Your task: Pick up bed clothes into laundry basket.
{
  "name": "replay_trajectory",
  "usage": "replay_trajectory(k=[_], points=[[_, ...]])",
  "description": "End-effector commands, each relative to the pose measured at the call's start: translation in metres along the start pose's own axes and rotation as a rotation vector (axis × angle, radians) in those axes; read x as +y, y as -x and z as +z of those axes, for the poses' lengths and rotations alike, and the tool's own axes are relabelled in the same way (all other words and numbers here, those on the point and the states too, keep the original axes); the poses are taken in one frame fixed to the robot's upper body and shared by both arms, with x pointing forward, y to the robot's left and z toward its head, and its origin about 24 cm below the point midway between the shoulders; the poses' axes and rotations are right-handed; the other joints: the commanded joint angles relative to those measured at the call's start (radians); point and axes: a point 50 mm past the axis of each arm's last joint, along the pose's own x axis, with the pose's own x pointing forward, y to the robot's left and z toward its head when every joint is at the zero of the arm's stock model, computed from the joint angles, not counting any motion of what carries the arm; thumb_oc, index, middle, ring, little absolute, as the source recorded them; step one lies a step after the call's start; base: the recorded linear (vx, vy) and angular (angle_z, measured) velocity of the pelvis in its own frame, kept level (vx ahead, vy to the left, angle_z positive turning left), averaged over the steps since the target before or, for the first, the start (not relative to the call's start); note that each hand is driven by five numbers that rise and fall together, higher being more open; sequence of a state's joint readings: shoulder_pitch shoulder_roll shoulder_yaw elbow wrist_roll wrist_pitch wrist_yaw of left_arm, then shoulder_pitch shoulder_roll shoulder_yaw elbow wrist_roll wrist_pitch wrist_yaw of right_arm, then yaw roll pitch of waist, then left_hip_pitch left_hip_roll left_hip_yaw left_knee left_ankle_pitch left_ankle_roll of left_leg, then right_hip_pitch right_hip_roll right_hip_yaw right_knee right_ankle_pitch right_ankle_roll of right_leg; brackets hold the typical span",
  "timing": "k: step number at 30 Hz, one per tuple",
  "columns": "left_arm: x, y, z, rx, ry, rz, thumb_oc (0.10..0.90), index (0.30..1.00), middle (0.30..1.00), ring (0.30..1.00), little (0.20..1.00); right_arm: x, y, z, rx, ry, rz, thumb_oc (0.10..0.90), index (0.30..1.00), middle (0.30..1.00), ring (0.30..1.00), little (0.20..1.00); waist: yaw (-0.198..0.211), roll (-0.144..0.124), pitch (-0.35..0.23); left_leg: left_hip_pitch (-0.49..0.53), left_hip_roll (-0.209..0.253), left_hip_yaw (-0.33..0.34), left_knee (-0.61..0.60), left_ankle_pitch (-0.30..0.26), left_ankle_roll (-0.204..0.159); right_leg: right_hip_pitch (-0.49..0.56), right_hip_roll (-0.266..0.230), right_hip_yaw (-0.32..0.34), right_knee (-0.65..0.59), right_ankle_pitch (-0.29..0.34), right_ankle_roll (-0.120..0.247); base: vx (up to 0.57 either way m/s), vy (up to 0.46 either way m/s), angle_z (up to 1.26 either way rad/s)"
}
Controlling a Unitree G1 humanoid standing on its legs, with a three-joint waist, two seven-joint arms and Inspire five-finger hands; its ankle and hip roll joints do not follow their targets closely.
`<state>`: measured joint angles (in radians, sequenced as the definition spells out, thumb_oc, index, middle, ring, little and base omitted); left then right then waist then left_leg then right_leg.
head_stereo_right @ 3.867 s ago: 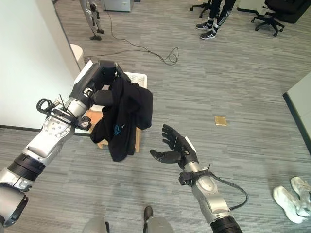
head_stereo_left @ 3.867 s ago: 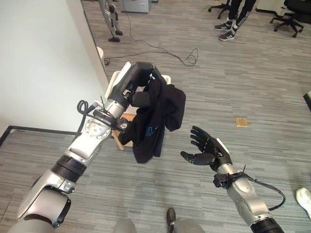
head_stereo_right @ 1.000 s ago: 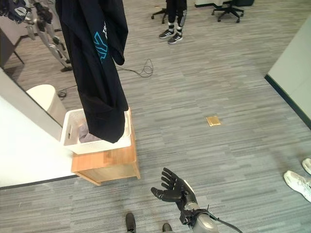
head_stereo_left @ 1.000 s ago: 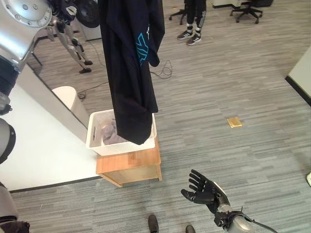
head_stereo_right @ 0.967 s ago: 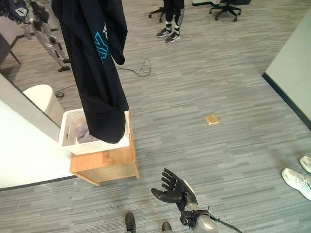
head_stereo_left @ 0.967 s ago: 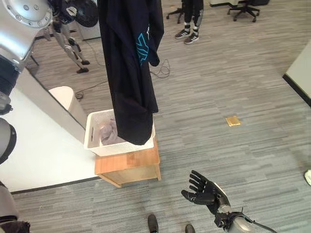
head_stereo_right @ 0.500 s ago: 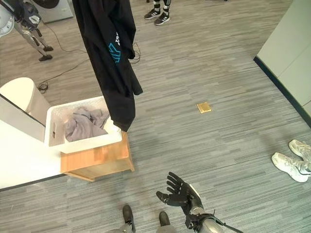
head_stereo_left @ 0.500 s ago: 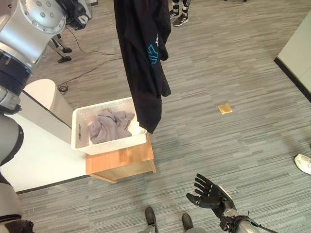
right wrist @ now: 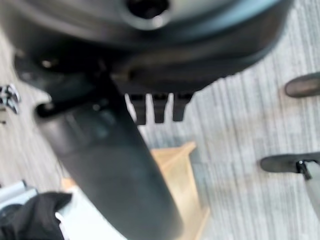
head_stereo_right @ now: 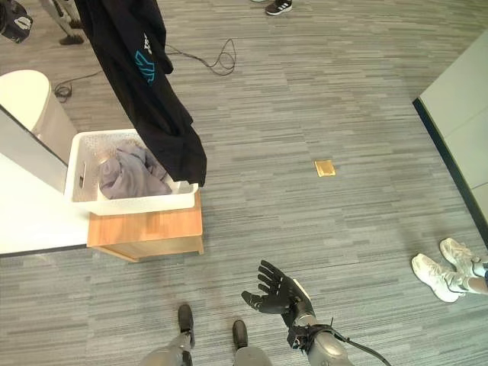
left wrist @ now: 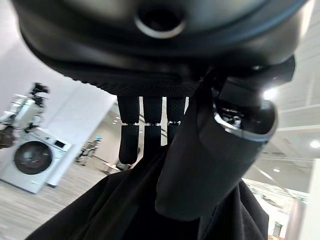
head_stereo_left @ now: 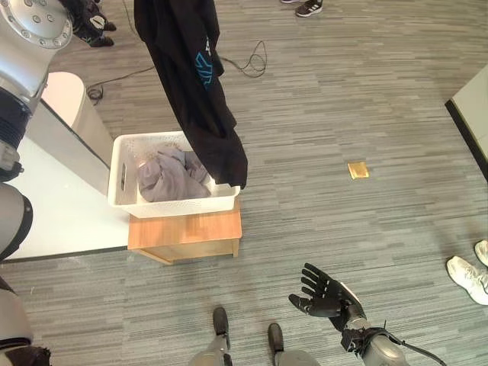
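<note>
Black garment [head_stereo_left: 200, 91] hanging lengthwise from clenched left hand [left wrist: 200, 145], hem over basket [head_stereo_left: 122, 171], right hand [head_stereo_left: 324, 293] spread

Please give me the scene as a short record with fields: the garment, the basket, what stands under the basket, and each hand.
garment: black garment hanging from above, its lower end at the basket's rim
basket: white laundry basket, with grey clothes inside
support: wooden stand under the basket, on the floor
left hand: left hand pinching the black garment
right hand: right hand low, fingers spread, holding nothing
</note>
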<state>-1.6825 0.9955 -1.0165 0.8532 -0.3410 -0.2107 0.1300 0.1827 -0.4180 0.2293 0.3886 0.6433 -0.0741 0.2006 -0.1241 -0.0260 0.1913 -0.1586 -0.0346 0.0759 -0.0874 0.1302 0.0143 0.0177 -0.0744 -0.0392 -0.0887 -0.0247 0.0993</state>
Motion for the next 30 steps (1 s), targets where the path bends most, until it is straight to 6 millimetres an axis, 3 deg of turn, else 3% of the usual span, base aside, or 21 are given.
replay_trajectory(k=[1,10,12,14,15,19,22,23,24,26,28,30], points=[[0.081,-0.013,0.041,-0.117,0.059,0.362,0.400,0.300,0.300,0.300,0.300,-0.014,0.006,0.025,-0.112,0.019,0.003,0.800,0.900,0.900,0.900,0.900,0.026,0.054,-0.082,0.152,0.032,0.034,0.000,-0.150,-0.070,-0.017,-0.015,-0.040,0.005,0.011,0.090,0.01,0.026,0.13],[0.107,-0.012,0.045,-0.076,-0.167,0.398,0.400,0.300,0.300,0.300,0.300,-0.015,0.010,0.033,-0.137,0.044,0.013,0.800,0.900,0.900,0.900,0.900,0.032,0.061,-0.116,0.166,0.025,0.039,0.000,-0.157,-0.072,0.006,-0.024,-0.067,0.003,0.009,0.094,0.01,0.017,0.05],[0.105,-0.012,0.042,-0.058,-0.178,0.387,0.400,0.300,0.300,0.300,0.300,-0.013,0.009,0.034,-0.139,0.046,0.021,0.800,0.900,0.900,0.900,0.900,0.031,0.061,-0.117,0.168,0.025,0.041,0.000,-0.157,-0.072,0.006,-0.024,-0.067,0.003,0.009,0.095,0.00,0.000,0.00],[0.089,-0.009,0.017,0.026,-0.168,0.340,0.400,0.300,0.300,0.300,0.300,-0.003,0.007,0.040,-0.158,0.070,0.079,0.800,0.900,0.900,0.900,0.900,0.022,0.050,-0.113,0.165,0.029,0.049,0.000,-0.158,-0.072,-0.002,-0.021,-0.057,0.005,0.012,0.094,0.00,0.004,-0.02],[0.089,-0.008,0.016,0.027,-0.168,0.339,0.400,0.300,0.300,0.300,0.300,-0.003,0.008,0.040,-0.157,0.070,0.078,0.800,0.900,0.900,0.900,0.900,0.022,0.051,-0.114,0.165,0.029,0.049,0.000,-0.158,-0.072,-0.002,-0.021,-0.057,0.005,0.012,0.094,-0.05,-0.013,-0.13],[0.077,-0.008,0.004,0.078,-0.161,0.321,0.400,0.300,0.300,0.300,0.300,-0.002,0.007,0.049,-0.181,0.100,0.099,0.800,0.900,0.900,0.900,0.900,0.000,0.017,-0.065,0.119,0.044,0.061,0.000,-0.146,-0.073,-0.063,-0.009,-0.035,0.009,0.024,0.091,-0.12,-0.025,-0.10],[0.083,-0.006,-0.003,0.120,-0.190,0.334,0.400,0.300,0.300,0.300,0.300,-0.006,0.005,0.052,-0.184,0.129,0.089,0.800,0.900,0.900,0.900,0.900,-0.017,-0.020,-0.039,0.072,0.061,0.076,0.000,-0.133,-0.075,-0.117,0.009,-0.011,0.007,0.042,0.088,-0.12,-0.047,-0.09],[0.083,-0.006,-0.003,0.120,-0.191,0.334,0.400,0.300,0.300,0.300,0.300,-0.006,0.005,0.053,-0.185,0.129,0.089,0.800,0.900,0.900,0.900,0.900,-0.016,-0.020,-0.040,0.070,0.061,0.077,0.000,-0.133,-0.075,-0.119,0.009,-0.010,0.007,0.043,0.088,-0.10,-0.046,-0.37],[0.086,-0.003,-0.009,0.150,-0.190,0.340,0.400,0.300,0.300,0.300,0.300,-0.007,0.004,0.056,-0.196,0.133,0.077,0.800,0.900,0.900,0.900,0.900,-0.024,-0.046,-0.019,0.039,0.073,0.082,0.000,-0.122,-0.077,-0.153,0.018,0.000,0.007,0.054,0.085,-0.09,-0.053,-0.39],[0.084,-0.001,-0.017,0.177,-0.173,0.339,0.400,0.300,0.300,0.300,0.300,-0.006,0.003,0.054,-0.198,0.133,0.072,0.800,0.900,0.900,0.900,0.900,-0.030,-0.072,0.000,0.016,0.082,0.078,0.000,-0.115,-0.080,-0.175,0.025,0.002,0.006,0.060,0.082,-0.09,-0.065,-0.22],[0.083,0.000,-0.019,0.188,-0.180,0.337,0.400,0.300,0.300,0.300,0.300,-0.006,0.003,0.056,-0.207,0.142,0.075,0.800,0.900,0.900,0.900,0.900,-0.034,-0.083,0.011,-0.001,0.086,0.074,0.000,-0.108,-0.081,-0.189,0.029,0.001,0.006,0.063,0.080,-0.06,-0.034,-0.10],[0.076,0.005,-0.033,0.240,-0.227,0.301,0.400,0.300,0.300,0.300,0.300,0.000,0.001,0.058,-0.221,0.141,0.091,0.800,0.900,0.900,0.900,0.900,-0.041,-0.112,0.038,-0.025,0.095,0.067,0.000,-0.096,-0.083,-0.214,0.038,0.002,0.007,0.070,0.076,-0.07,-0.036,0.05]])
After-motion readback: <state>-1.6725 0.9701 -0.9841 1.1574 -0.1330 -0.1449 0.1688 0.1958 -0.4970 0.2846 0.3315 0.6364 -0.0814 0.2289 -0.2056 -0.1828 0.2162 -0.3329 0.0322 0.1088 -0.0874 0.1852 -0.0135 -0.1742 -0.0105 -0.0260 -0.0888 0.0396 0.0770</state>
